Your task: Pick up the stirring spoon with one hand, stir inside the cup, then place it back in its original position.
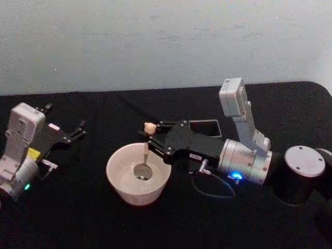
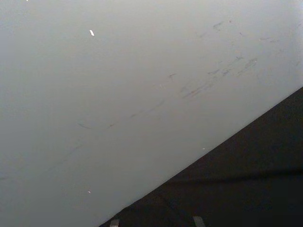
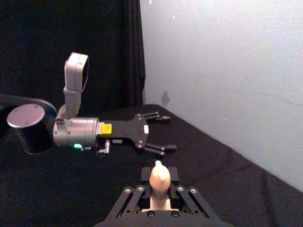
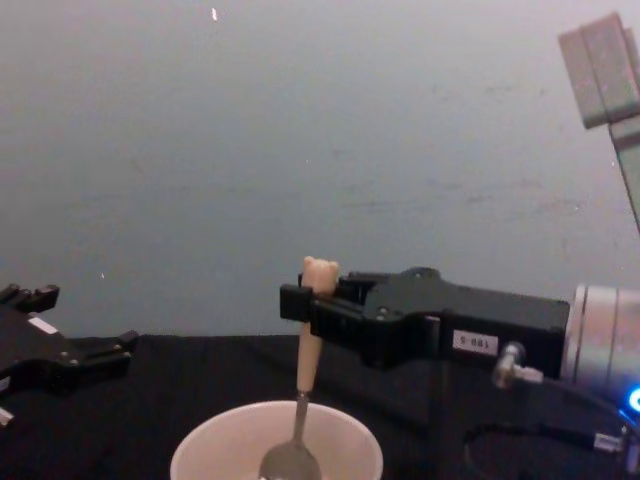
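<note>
**Spoon upright in cup, held by right claw**

Spoon (image 1: 146, 151): stood near upright inside the cup (image 1: 136, 195). The long axis ran almost vertical. The bear-head end pointed up and leaned slightly to the robot's right, and the metal bowl pointed down, low in the cup's middle.

Cup: sat on the tabletop (image 1: 104, 106), centre front.

Right claw (image 1: 151, 139): reached in level from the right, above the cup's rim. It was closed narrow on the spoon's beige handle just below the bear head.

Left claw (image 3: 163, 132): fingers spread wide, holding nothing. It was at the robot's left, well apart from the cup.

Holder (image 1: 210, 126): dark, behind the right claw.

Surface: black cloth tabletop.

Room: pale, scuffed wall (image 1: 155, 41) behind.
</note>
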You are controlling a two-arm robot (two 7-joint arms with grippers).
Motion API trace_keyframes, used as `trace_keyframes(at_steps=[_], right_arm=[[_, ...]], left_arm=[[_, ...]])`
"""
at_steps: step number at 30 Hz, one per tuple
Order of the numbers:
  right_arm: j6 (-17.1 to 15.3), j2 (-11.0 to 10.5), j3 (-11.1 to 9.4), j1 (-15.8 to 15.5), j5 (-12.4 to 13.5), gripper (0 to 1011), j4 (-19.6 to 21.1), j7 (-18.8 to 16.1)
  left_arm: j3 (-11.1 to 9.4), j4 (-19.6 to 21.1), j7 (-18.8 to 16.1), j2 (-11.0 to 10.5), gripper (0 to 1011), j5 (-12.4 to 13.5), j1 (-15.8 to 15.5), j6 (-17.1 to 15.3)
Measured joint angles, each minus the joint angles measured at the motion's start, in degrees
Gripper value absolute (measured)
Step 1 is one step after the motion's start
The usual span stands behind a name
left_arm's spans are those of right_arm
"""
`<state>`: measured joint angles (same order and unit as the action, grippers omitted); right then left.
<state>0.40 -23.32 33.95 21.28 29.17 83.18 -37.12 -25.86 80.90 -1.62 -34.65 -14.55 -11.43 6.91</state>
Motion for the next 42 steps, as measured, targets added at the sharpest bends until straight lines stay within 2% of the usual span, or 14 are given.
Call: trace_keyframes(at_steps=[10, 21, 31, 42], right_arm=[[0.03, 0.28, -0.2, 0.55, 0.77, 213, 0.53, 0.55], [0.09, 0.65, -1.39, 0.86, 2.31, 213, 1.12, 1.79], [0.32, 0.26, -3.35, 0.78, 3.84, 213, 2.15, 3.24], [-0.18, -1.48, -6.89, -0.74, 7.2, 213, 5.11, 5.07]], left_arm=[[0.0, 0.0, 0.0, 0.0, 1001, 0.0, 0.0, 0.0], [0.0, 0.0, 0.0, 0.0, 1001, 0.0, 0.0, 0.0], [0.0, 0.0, 0.0, 0.0, 1001, 0.0, 0.0, 0.0], [0.0, 0.0, 0.0, 0.0, 1002, 0.0, 0.0, 0.0]])
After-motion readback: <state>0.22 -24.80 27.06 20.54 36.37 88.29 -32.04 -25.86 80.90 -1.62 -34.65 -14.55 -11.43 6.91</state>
